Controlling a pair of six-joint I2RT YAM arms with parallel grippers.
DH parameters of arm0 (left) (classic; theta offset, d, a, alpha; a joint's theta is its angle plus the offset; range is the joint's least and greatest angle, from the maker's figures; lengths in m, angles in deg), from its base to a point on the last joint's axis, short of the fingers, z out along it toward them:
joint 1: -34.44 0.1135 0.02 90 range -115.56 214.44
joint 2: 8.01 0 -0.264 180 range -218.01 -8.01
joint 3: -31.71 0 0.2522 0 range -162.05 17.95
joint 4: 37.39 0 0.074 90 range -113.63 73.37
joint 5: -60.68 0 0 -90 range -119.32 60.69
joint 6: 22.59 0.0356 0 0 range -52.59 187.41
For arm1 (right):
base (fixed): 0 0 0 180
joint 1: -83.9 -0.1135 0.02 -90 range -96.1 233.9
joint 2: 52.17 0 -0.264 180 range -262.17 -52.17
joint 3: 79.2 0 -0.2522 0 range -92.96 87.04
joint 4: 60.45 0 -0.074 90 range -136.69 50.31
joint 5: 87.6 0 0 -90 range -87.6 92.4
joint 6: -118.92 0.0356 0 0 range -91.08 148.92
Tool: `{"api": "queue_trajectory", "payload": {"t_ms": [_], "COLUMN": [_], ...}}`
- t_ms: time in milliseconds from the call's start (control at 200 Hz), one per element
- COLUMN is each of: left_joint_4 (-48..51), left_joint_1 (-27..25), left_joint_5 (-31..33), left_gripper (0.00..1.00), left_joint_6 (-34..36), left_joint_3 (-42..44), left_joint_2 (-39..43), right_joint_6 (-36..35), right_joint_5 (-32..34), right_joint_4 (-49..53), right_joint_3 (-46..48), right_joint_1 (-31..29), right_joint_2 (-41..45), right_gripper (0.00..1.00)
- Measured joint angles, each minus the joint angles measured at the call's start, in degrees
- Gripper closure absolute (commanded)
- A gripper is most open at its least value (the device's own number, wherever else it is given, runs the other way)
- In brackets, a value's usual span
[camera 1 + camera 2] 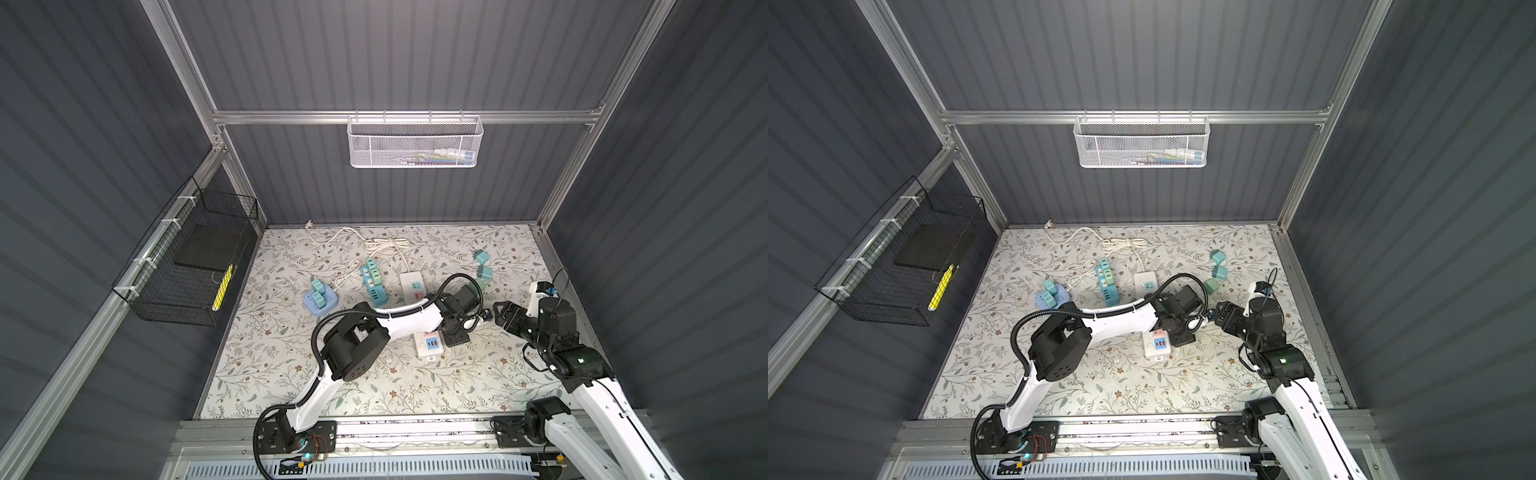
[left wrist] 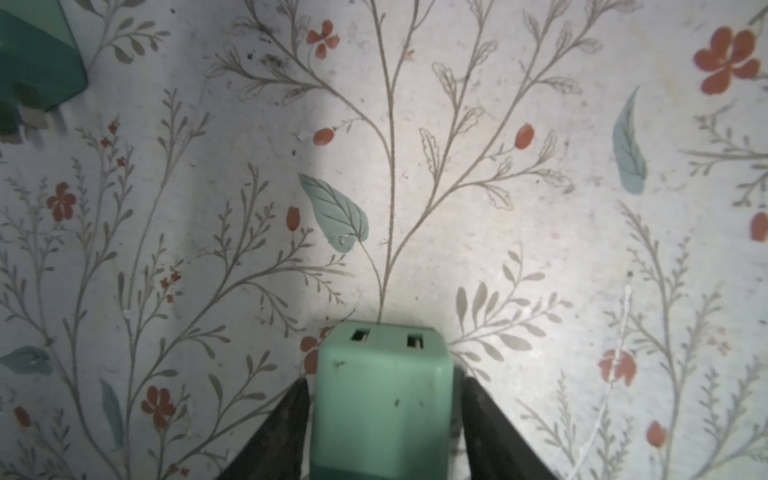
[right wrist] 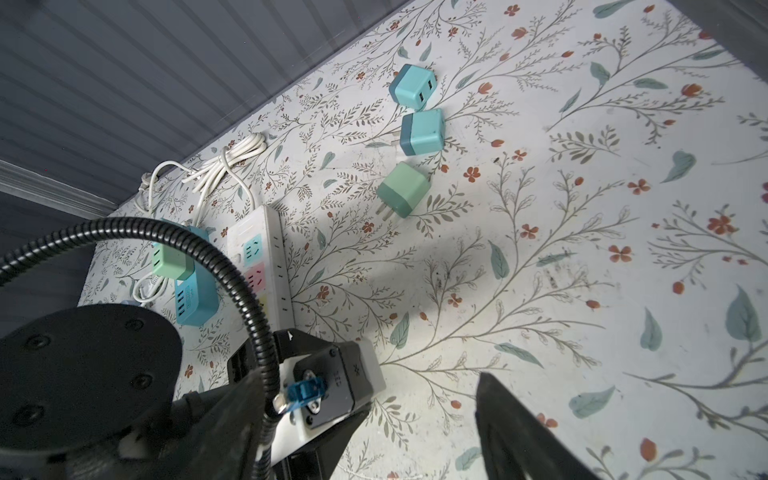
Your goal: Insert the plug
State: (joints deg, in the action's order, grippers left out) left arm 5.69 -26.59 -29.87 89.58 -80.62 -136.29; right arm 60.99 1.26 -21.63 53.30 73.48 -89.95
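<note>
The step in hand is the pick-up. In the left wrist view the left gripper [image 2: 384, 384] has its 2 dark fingers [image 2: 286, 428] set against opposite flanks of the green plug [image 2: 380, 415]. The jaws stand at the plug's width with no clear gap on either side, so it reads as a grip. The plug's pale face with 2 USB slots points away from the wrist, toward the floral mat [image 2: 540, 208]. Its darker base sits back between the fingers, and the prongs are hidden. Whether the plug hangs clear of the mat or rests on it I cannot tell from this angle.

In a top view the right gripper [image 1: 500, 318] hangs near the left one, turned toward it, jaws wide apart and empty. The near power strip [image 1: 430, 345] lies just beside the left gripper, partly under that arm; a 2nd strip [image 1: 413, 286] lies farther back. The loose plugs [image 3: 402, 189] — 3 of them — lie on the mat beyond.

The next move, as I judge it, is to bring the prong end round to a free socket. With the base toward the palm, that likely calls for a regrip or a pass to the right gripper, then a square line-up and a straight push.
</note>
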Motion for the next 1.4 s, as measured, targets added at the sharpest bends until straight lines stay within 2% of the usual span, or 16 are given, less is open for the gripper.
{"api": "queue_trajectory", "payload": {"t_ms": [175, 555, 760, 916, 1091, 1246, 1401], "left_joint_4": [0.4, -1.8, -16.9, -29.5, -39.8, -44.1, -45.2], "left_joint_1": [0.0, 0.4, 0.4, 0.8, 2.1, 4.2, 5.0], "left_joint_5": [-0.6, -2.3, -2.5, -2.5, -4.1, -6.9, -7.7], "left_gripper": [0.63, 0.78, 0.84, 0.85, 0.85, 0.84, 0.84], "left_joint_6": [-0.4, -1.9, -5.8, -9.7, -14.2, -17.2, -18.3], "left_joint_3": [0.0, 2.2, 17.6, 27.6, 33.1, 35.3, 36.3], "left_joint_2": [0.0, 1.0, 10.3, 19.3, 27.2, 30.8, 31.1], "right_joint_6": [-0.2, 0.0, 1.3, 0.7, 0.0, -0.8, -1.3], "right_joint_5": [-0.2, -0.6, -2.8, -6.8, -14.9, -22.3, -26.8], "right_joint_4": [0.1, 0.2, -1.0, -1.4, -4.2, -7.4, -9.5], "right_joint_3": [0.0, 0.0, 2.6, 1.7, -0.2, -1.5, -2.2], "right_joint_1": [0.0, 0.0, 0.0, 0.0, 0.0, 0.0, -0.5], "right_joint_2": [0.0, 0.0, -0.2, -2.8, -5.5, -8.6, -10.6], "right_gripper": [0.21, 0.24, 0.3, 0.37, 0.41, 0.4, 0.38]}}
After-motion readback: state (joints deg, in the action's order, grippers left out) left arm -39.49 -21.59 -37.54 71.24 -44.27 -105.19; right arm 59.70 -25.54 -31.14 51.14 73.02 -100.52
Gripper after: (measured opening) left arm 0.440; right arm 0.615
